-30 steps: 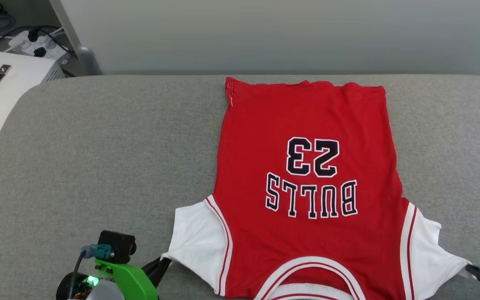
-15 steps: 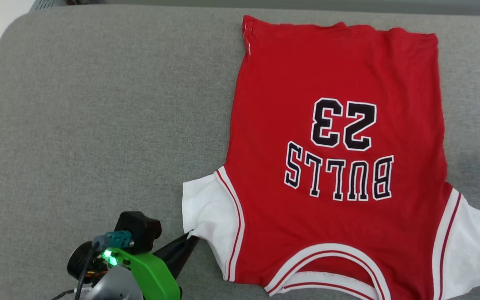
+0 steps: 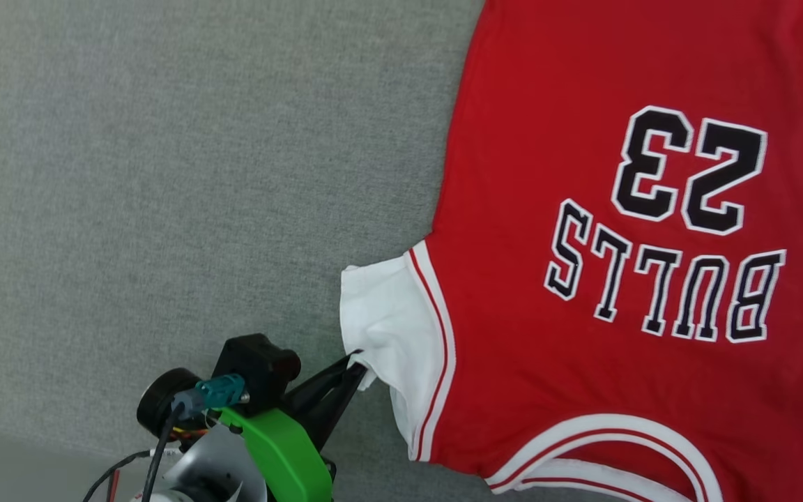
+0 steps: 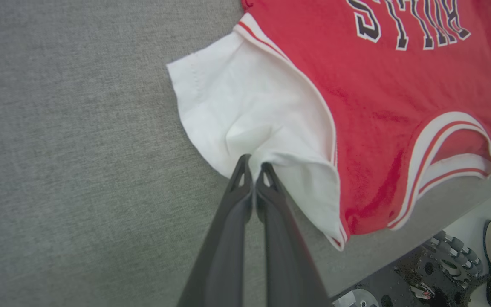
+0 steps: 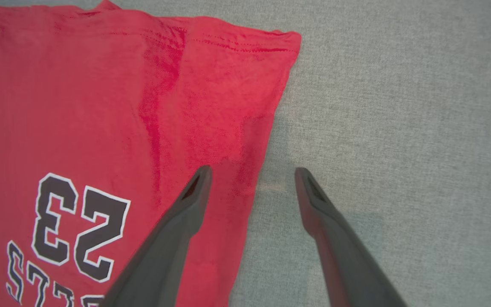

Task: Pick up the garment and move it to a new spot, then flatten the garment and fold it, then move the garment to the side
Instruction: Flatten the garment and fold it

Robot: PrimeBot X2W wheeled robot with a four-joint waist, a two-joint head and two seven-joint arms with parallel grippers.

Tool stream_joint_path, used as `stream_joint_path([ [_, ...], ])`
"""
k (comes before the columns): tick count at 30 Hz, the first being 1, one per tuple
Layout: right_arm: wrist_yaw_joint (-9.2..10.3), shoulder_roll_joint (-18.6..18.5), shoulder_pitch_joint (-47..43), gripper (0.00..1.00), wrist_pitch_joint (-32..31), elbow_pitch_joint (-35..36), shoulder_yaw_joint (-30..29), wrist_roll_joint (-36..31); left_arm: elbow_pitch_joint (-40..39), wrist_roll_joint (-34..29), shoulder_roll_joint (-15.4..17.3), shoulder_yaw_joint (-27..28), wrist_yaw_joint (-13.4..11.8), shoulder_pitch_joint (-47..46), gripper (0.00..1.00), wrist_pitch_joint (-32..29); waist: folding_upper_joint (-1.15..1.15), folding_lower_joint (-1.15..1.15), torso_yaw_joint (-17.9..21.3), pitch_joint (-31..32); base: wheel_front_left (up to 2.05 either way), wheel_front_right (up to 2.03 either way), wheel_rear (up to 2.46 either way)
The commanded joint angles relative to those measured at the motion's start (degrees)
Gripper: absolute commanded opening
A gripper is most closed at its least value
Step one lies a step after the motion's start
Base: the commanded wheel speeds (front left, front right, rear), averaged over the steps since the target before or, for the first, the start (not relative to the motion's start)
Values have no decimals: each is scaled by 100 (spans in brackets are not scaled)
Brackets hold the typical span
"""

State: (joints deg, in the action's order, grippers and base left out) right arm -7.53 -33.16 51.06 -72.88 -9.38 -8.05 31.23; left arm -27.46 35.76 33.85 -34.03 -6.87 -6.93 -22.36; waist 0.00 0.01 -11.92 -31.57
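The grey cloth-covered table [image 3: 164,174] is stretching away on the left. At its near edge the left gripper [image 4: 252,164] is pinching the near hem of the white short sleeve [image 4: 245,111], its two dark fingers clenched tight on a small fold of that cloth.

To the right, the red basketball-style T-shirt [image 3: 583,314] with black white-outlined letters and numerals is lying spread front-up on the table, collar near and hem far.

Further right, the right gripper [image 5: 252,175] is hanging released, jaws wide, straddling the shirt's right side edge: one finger over red cloth, the other over bare grey.

This looks like the flattening step. A long crease [image 5: 156,106] is running from the far hem towards the numerals, so the right gripper would do well to drop onto that edge, take one layer pair cleanly, and pull gently rightward while the left is anchoring the sleeve. Pulling too hard risks dragging the whole shirt instead of smoothing it.
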Motion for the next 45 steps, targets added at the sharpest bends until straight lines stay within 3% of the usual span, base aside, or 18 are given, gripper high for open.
stream_joint_path([
  [1,4,-26,197,100,-11,-99,12,-111,-16,-57,-49,4,1,-142,0,48,0,-1,-406,-513,0,0,0],
  [9,4,-147,1057,100,157,-837,148,-546,97,-175,-218,-91,102,-393,0,196,0,-1,-647,-859,0,0,0],
  [17,4,-290,1217,100,328,-1400,497,-598,242,-205,-342,-167,130,-492,0,271,0,-1,-769,-919,0,0,0],
  [18,4,-296,1190,92,296,-1462,538,-594,255,-206,-347,-172,130,-495,0,275,0,-1,-769,-913,0,0,0],
  [19,4,-312,1150,31,259,-1504,613,-578,270,-205,-354,-178,128,-498,0,277,0,-1,-770,-904,0,0,0],
  [20,4,-422,993,0,356,-1592,796,-476,310,-202,-368,-183,108,-529,0,261,0,-1,-753,-813,0,0,0],
  [36,4,-516,-112,0,875,-2019,914,-126,476,-118,-189,-87,-11,-395,0,177,0,-1,-219,287,0,0,0],
  [45,4,-363,-1388,0,1063,-1675,676,247,770,60,-172,16,-82,-208,0,275,0,-1,172,1082,0,0,0],
])
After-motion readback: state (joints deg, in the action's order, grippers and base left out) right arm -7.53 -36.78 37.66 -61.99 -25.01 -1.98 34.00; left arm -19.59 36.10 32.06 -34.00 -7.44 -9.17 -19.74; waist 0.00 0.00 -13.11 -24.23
